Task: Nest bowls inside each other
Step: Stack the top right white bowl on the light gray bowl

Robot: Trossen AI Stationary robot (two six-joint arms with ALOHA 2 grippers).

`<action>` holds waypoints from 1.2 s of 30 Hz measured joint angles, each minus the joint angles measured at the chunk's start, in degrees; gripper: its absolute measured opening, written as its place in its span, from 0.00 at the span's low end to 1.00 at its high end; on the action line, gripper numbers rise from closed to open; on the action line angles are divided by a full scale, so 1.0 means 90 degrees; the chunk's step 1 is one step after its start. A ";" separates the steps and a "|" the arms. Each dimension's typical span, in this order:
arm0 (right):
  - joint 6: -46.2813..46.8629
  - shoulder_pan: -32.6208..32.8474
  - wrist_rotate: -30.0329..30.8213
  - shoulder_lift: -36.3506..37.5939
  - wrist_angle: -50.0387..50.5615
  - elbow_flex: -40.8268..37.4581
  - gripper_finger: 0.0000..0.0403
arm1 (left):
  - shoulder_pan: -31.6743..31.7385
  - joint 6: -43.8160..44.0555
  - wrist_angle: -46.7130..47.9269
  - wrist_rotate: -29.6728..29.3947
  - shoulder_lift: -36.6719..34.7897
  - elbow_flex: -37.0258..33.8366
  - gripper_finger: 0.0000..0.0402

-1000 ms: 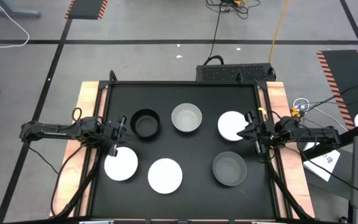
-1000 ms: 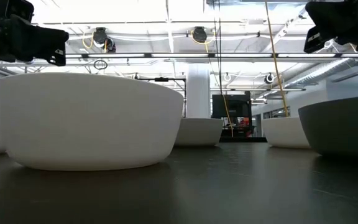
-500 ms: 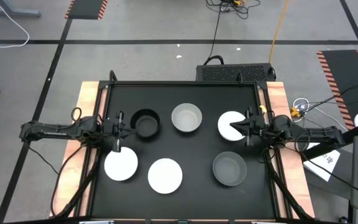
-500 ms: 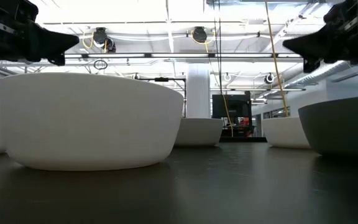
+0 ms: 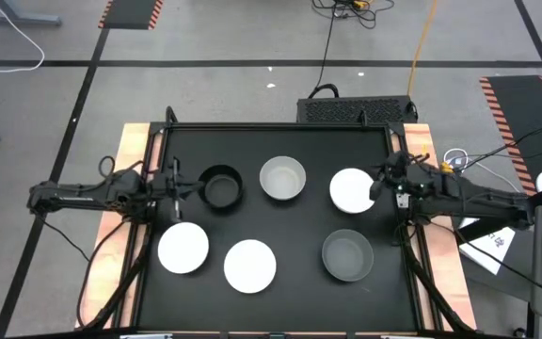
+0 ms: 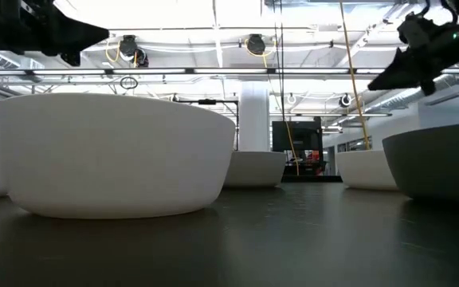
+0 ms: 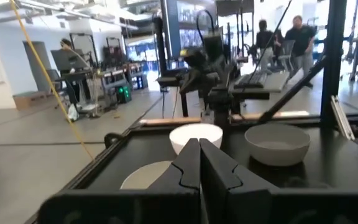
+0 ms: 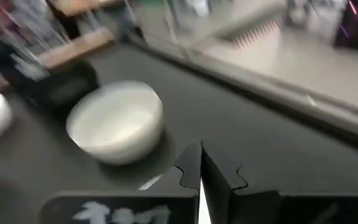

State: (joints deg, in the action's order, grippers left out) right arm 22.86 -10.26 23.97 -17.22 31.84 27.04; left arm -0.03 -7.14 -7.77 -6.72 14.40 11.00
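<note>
**Six bowls wait, and no bowl is picked up yet**

We are at the very start. No bowl sits inside another. All six bowls stand apart on the black bench (image 5: 280, 231). In the back row we see the black bowl (image 5: 220, 186), the light grey bowl (image 5: 282, 178) and a white bowl (image 5: 351, 190). In the front row we see a second white bowl (image 5: 183, 250), a third white bowl (image 5: 249, 266) and the dark grey bowl (image 5: 347, 255).

Our left gripper (image 5: 184, 187) hangs just beside the black bowl, on its outer side. In the left wrist view its jaws are pressed together and hold nothing. Our right gripper (image 5: 382, 181) is at the outer edge of the back white bowl. In the right wrist view its jaws are pressed together too, and empty.

We think the next move is a first grab. The jaws must spread, go down over a bowl's rim, pinch it and lift. Then we carry that bowl over a neighbour and set it inside.

Half a second ago the right gripper reached over that white bowl. Now it has pulled back to the rim and turned. The left gripper has slid a little toward the back. The bowls have not moved.
</note>
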 joint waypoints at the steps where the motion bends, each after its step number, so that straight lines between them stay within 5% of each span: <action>1: 0.0114 -0.0060 0.0000 -0.0178 0.0427 0.0219 0.00 | 0.0000 -0.0001 -0.0002 0.0004 0.0026 0.0002 0.00; 8: 0.0749 -0.0421 -0.0581 -0.1318 0.1095 0.1050 0.00 | 0.0000 -0.0007 0.0040 0.0040 0.0038 0.0003 0.00; 20: 0.0978 -0.1687 -0.1892 -0.3280 0.1376 0.1121 0.04 | 0.0000 -0.0070 0.0241 0.0254 0.0038 0.0003 0.01; 36: 0.0007 -0.2592 -0.2245 -0.3877 0.1552 0.1121 0.04 | 0.0000 0.0013 0.0578 0.0578 0.0038 0.0003 0.01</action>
State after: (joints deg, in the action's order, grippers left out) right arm 22.93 -33.59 3.77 -52.12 45.81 37.12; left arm -0.03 -7.02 -2.57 -1.52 14.74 11.03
